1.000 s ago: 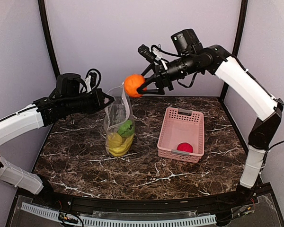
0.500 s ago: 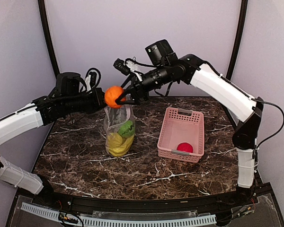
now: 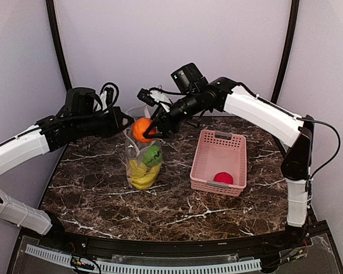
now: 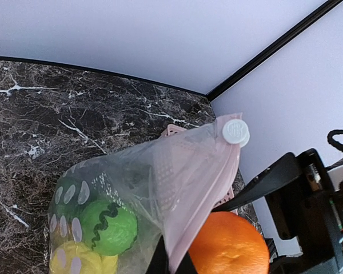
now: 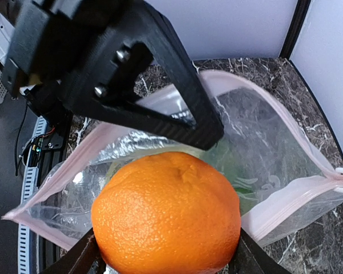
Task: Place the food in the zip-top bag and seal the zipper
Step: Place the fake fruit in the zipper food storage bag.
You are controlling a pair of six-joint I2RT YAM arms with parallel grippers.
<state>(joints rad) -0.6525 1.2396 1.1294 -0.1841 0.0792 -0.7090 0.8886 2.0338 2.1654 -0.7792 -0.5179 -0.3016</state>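
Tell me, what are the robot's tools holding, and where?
The right tool grips the orange by its sides, above the bag's open mouth. The left tool pinches the bag by its top edge.

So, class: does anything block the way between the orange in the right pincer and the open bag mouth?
Nothing visible does. The orange sits in the right pincer right at the mouth of the zip-top bag, which the left pincer holds up by its rim; the food inside lies low.
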